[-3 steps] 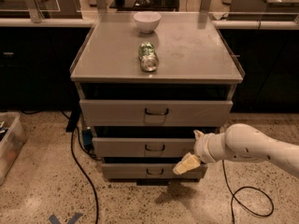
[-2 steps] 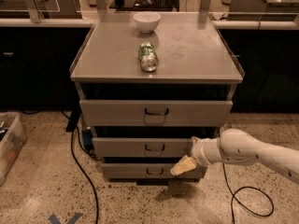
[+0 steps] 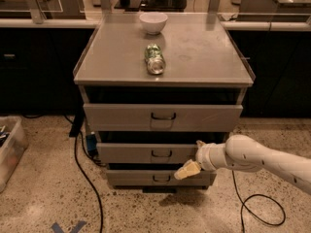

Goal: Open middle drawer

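Note:
The grey cabinet has three drawers. The middle drawer [image 3: 146, 153] has a flat grey front and a small dark loop handle [image 3: 161, 154] at its centre. It looks closed, its front set between the wider top drawer [image 3: 121, 118] and the smaller bottom drawer [image 3: 131, 178]. My gripper [image 3: 187, 170], with cream-coloured fingers, comes in from the right on a white arm. It sits low and to the right of the middle drawer's handle, in front of the gap between the middle and bottom drawers, apart from the handle.
On the cabinet top [image 3: 204, 57] lie a green can [image 3: 155, 58] on its side and a white bowl [image 3: 153, 22]. Black cables [image 3: 262, 210] run over the speckled floor on both sides. A clear bin [image 3: 8, 149] stands at the left edge. Dark counters stand behind.
My gripper has moved a little to the left, nearer the middle drawer's handle. The drawers have not moved.

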Controlling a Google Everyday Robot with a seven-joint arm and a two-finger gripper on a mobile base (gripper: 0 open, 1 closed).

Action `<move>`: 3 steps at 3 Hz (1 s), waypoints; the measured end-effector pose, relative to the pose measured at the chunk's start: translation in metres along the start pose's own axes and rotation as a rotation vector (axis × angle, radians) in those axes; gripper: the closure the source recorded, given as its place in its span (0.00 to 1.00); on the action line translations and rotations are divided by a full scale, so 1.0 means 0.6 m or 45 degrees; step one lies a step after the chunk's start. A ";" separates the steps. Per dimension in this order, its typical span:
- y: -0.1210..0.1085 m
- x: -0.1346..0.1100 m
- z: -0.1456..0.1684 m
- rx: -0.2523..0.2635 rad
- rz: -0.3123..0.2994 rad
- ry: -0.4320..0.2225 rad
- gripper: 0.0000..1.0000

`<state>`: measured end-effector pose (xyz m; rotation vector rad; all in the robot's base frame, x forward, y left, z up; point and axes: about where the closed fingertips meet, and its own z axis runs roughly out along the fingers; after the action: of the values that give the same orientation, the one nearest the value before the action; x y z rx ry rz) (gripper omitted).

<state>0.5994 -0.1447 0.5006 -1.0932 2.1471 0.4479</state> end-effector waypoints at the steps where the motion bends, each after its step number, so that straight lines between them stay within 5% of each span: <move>1: -0.033 -0.019 0.065 -0.023 -0.002 -0.072 0.00; 2: -0.055 -0.008 0.119 -0.075 0.031 -0.077 0.00; 3: -0.055 -0.008 0.119 -0.076 0.031 -0.076 0.00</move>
<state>0.6576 -0.1210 0.4531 -1.0739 2.1087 0.5518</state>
